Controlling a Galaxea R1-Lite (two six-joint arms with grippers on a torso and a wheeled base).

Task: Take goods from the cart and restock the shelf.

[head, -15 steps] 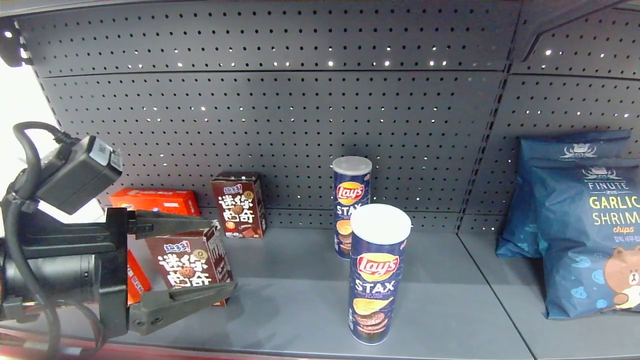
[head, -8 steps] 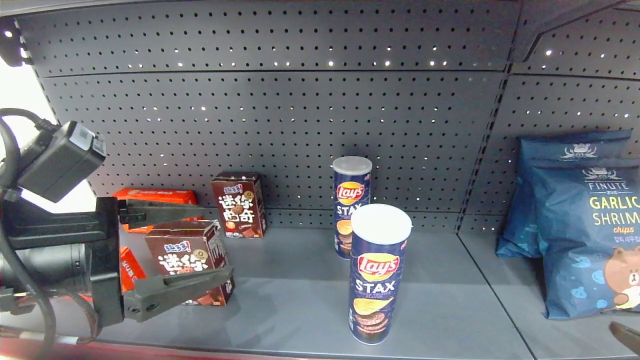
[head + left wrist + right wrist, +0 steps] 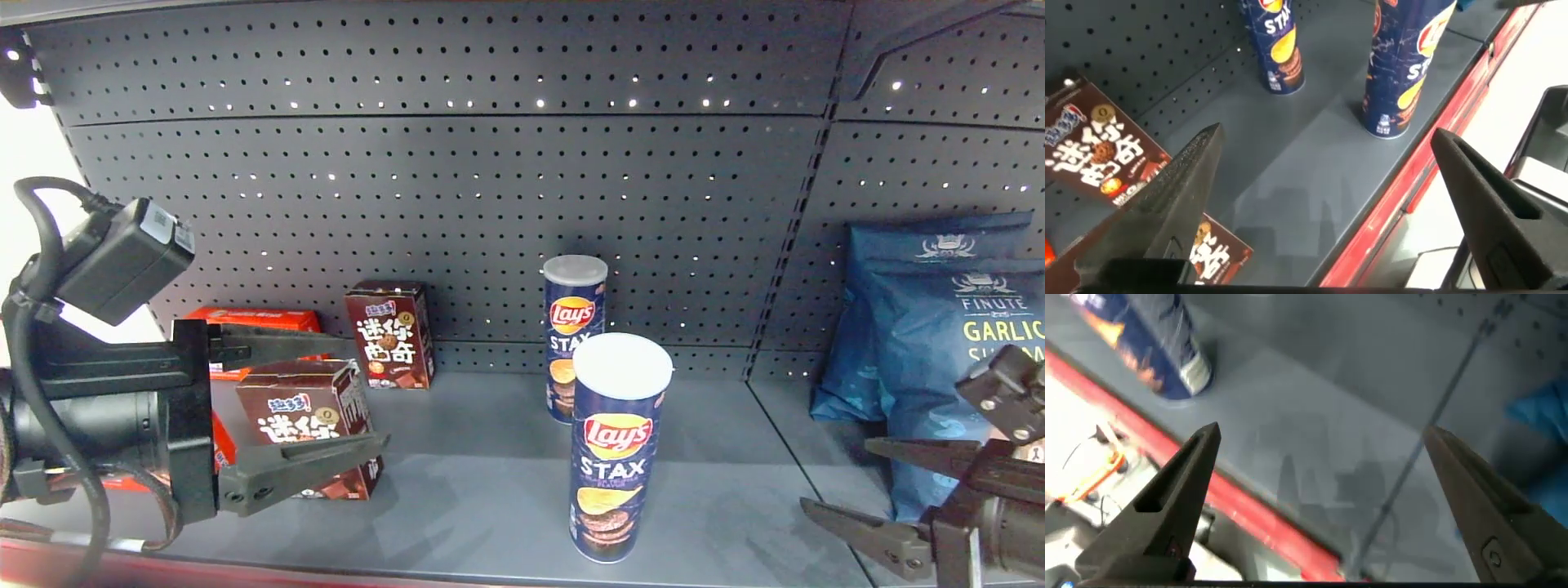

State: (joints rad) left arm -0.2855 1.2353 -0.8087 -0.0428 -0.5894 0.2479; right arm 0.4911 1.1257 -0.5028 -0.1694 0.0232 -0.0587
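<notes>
My left gripper [image 3: 367,398] hangs open at the shelf's left end, close in front of a brown cookie box [image 3: 306,416] standing on the shelf [image 3: 490,490]. In the left wrist view this gripper [image 3: 1324,135] has nothing between its fingers, and the box [image 3: 1221,249] lies off to one side. A second brown box [image 3: 389,333] stands behind it. Two blue chip cans stand mid-shelf, one in front [image 3: 616,449] and one behind [image 3: 573,327]. My right gripper [image 3: 837,476] is open and empty at the shelf's lower right, facing the shelf floor [image 3: 1321,433].
Orange boxes [image 3: 253,322] lie at the far left, partly hidden by my left arm. Blue snack bags [image 3: 931,318] lean at the right, just behind the right gripper. A perforated back wall [image 3: 490,204] closes the shelf. A red strip [image 3: 1249,506] marks the front edge.
The right gripper has come up into the head view at the lower right, open. The left gripper drew slightly left, then back; the front brown box barely shifted.
</notes>
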